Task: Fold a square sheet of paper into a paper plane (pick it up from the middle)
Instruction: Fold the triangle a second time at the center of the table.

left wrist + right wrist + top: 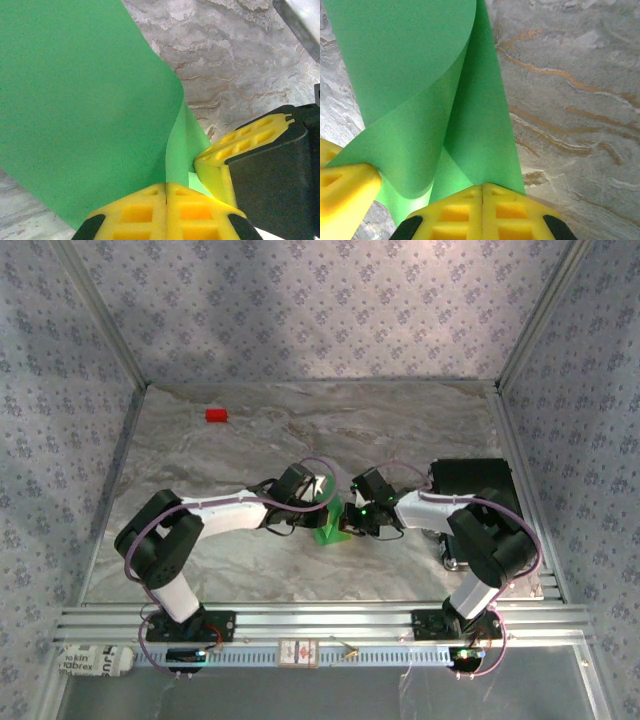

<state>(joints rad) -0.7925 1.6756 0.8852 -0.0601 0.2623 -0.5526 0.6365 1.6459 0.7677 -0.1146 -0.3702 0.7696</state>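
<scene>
Green square sheet of paper (75, 100) (curled over itself); left fingers (137, 212) and right fingers (457, 212) each closed on it.

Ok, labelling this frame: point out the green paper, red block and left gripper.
green paper (85, 100), left wrist view, broad curved face.
red block (216, 415), top external view, its top face.
left gripper (166, 192), left wrist view, where its yellow fingertips meet.

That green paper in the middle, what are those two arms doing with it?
Two robot arms hold a sheet of green paper between them at the middle of the table. The left gripper and the right gripper are both pinched shut on it, close together. The paper bends in loose, overlapping curves and is not yet a pointed plane. A small red block lies apart at the far left.
</scene>
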